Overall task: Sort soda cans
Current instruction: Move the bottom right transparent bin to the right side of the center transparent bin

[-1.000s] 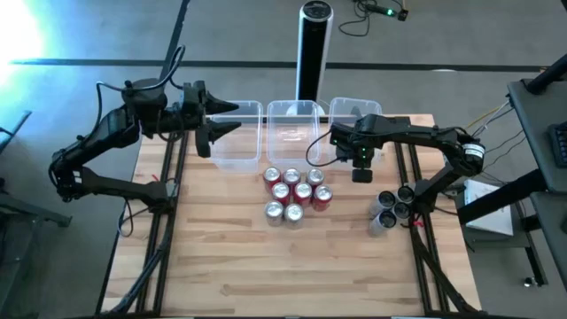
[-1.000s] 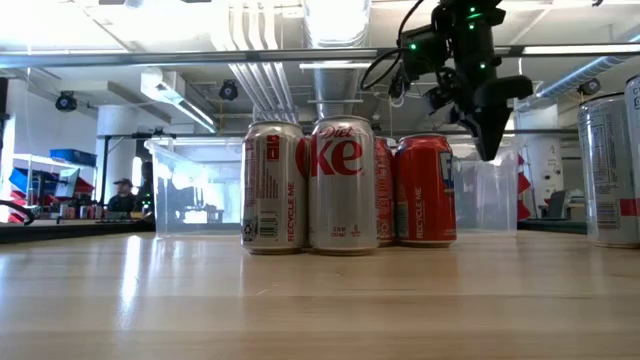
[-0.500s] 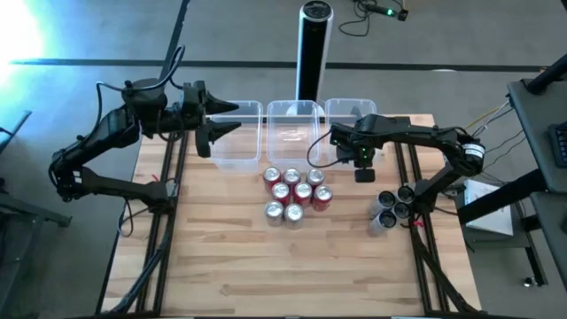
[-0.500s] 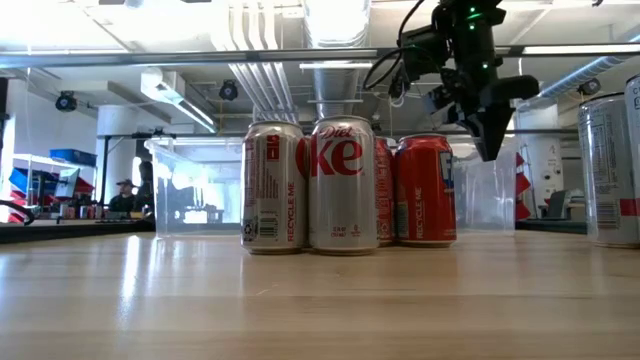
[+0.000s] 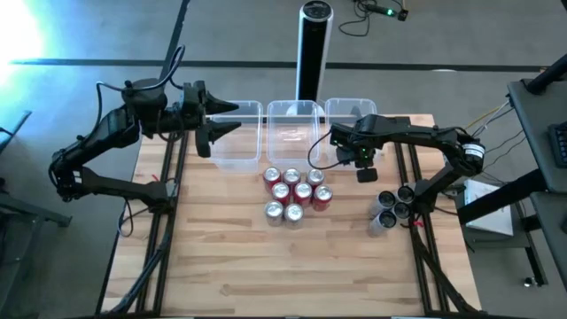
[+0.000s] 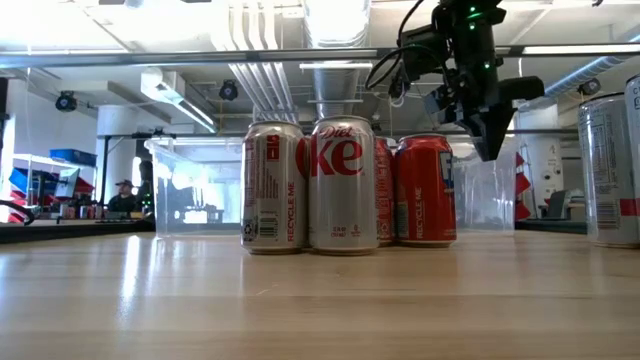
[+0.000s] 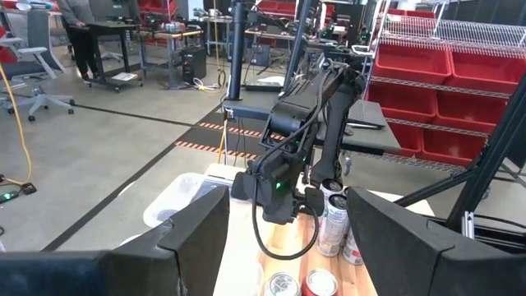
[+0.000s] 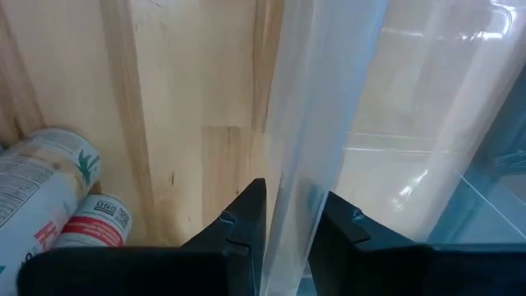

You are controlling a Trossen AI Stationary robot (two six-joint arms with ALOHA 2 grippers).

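- Right gripper (image 5: 364, 173): points down at the near wall of the right tub (image 5: 351, 109). In the right wrist view its two fingers (image 8: 246, 214) stand a little apart with the tub's clear wall (image 8: 329, 107) between them; whether they press on it cannot be told.
- Soda cans, main cluster (image 5: 294, 193): eight cans, red and silver, stand upright and touching on the table, to the left of the right gripper and apart from it. The low view shows silver cans (image 6: 310, 185) in front and a red can (image 6: 425, 190) beside them.
- Second group (image 5: 393, 207): dark and silver cans near the table's right edge, nearer the front than the right gripper; all of them stand upright.
- Surroundings: three clear tubs in a row at the back of the wooden table (image 5: 266, 266): left tub (image 5: 232, 133), middle tub (image 5: 292, 131), right tub. A tall black post (image 5: 313, 49) stands behind the middle tub.
- Right arm (image 5: 416, 137): reaches in from the right edge, elbow bent, wrist turned down.
- Left gripper (image 5: 226, 117): held off the table beside the left tub, fingers spread wide, holding nothing.
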